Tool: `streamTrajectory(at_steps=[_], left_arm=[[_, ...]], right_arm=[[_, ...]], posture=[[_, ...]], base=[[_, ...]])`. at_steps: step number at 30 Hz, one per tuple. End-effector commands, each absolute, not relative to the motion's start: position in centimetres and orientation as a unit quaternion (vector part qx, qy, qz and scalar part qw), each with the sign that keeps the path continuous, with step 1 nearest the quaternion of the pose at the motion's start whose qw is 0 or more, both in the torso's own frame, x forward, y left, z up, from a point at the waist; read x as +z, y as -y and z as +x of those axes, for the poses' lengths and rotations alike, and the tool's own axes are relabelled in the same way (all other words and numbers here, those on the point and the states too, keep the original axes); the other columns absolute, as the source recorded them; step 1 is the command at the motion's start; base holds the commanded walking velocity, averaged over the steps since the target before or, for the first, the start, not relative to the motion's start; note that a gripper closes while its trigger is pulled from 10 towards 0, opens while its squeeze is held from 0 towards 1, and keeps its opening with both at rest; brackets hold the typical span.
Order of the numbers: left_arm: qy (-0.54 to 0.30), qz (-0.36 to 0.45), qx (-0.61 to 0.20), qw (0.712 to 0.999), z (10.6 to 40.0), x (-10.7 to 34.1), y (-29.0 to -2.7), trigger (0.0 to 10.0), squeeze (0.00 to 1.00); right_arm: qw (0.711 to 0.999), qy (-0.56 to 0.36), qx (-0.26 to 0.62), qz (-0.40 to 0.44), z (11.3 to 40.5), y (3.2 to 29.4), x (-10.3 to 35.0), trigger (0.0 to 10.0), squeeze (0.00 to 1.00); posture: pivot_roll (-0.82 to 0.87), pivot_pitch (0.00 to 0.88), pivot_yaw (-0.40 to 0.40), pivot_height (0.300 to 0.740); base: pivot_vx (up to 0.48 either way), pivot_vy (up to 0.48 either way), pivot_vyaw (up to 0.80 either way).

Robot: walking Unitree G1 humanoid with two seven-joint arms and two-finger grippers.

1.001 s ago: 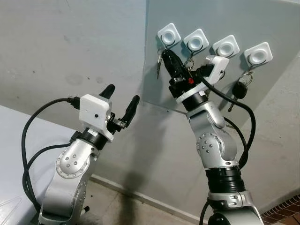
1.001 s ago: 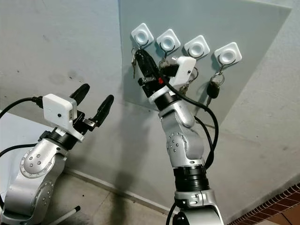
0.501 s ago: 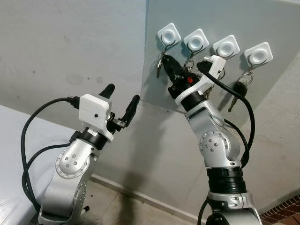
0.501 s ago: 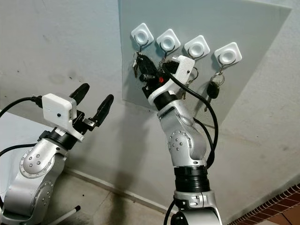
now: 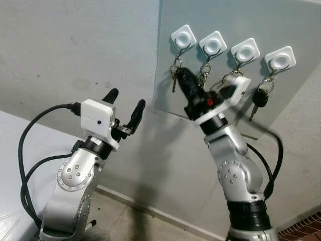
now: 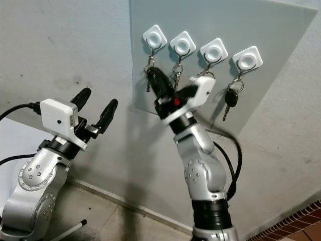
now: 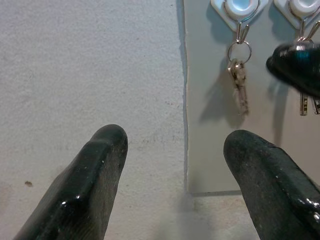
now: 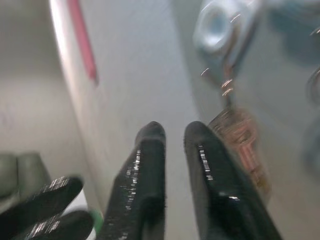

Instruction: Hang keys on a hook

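Right tool (image 5: 181,76) still in front of hooked keys (image 5: 175,75), no legible writing

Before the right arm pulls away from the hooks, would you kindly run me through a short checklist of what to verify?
1. Keys hang from the leftmost hook: ok.
2. All four hooks carry keys, including the black car key: ok.
3. Right gripper fingers nearly together with nothing between them: ok.
4. Right gripper clear of the second hook's keys: cannot tell, it sits just in front of them.
5. Left gripper open, apart from the board: ok.
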State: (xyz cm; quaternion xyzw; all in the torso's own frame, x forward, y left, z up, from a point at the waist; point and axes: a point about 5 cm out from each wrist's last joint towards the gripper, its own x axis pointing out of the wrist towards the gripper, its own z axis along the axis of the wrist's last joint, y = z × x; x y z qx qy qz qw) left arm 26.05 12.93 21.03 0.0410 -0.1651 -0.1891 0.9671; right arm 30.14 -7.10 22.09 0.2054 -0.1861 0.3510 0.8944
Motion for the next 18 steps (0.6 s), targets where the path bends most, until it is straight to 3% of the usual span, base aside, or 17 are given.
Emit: streamTrajectory(at_steps=[1, 7, 9, 12, 16, 18], left_arm=[[0.164, 0.047, -0.181, 0.968, 25.8, 21.0, -13.0, 10.0, 0.0], [0.155, 0.05, -0.173, 0.971, 25.9, 20.2, -13.2, 10.0, 0.0], [0.14, 0.054, -0.156, 0.976, 25.9, 19.0, -13.6, 10.0, 0.0], [0.121, 0.058, -0.141, 0.981, 26.0, 17.4, -14.0, 10.0, 0.0], [0.093, 0.05, -0.12, 0.987, 25.9, 15.3, -14.6, 10.0, 0.0], [0.045, 0.074, -0.106, 0.991, 25.4, 11.6, -15.3, 10.0, 0.0]], right_arm=[[0.895, 0.206, 0.361, 0.166, 29.6, 6.7, 22.4, 10.0, 1.0], [0.895, 0.208, 0.382, 0.101, 29.3, 6.5, 20.8, 10.0, 1.0], [0.898, 0.199, 0.391, 0.035, 29.2, 6.7, 18.6, 10.0, 1.0], [0.904, 0.176, 0.39, 0.003, 29.3, 7.1, 16.5, 10.0, 1.0], [0.916, 0.132, 0.379, 0.014, 29.4, 7.7, 14.3, 10.0, 1.0], [0.931, 0.083, 0.353, 0.029, 29.6, 8.6, 11.5, 10.0, 1.0]], posture=[[-0.04, 0.002, -0.061, 0.728], [-0.04, 0.0, -0.056, 0.728], [-0.04, 0.0, -0.056, 0.728], [-0.04, 0.0, -0.055, 0.728], [-0.04, 0.0, -0.053, 0.728], [-0.05, 0.0, -0.048, 0.728]], base=[[0.0, 0.0, 0.0], [0.0, 0.0, 0.0], [0.0, 0.0, 0.0], [0.0, 0.0, 0.0], [0.0, 0.0, 0.0], [0.0, 0.0, 0.0]])
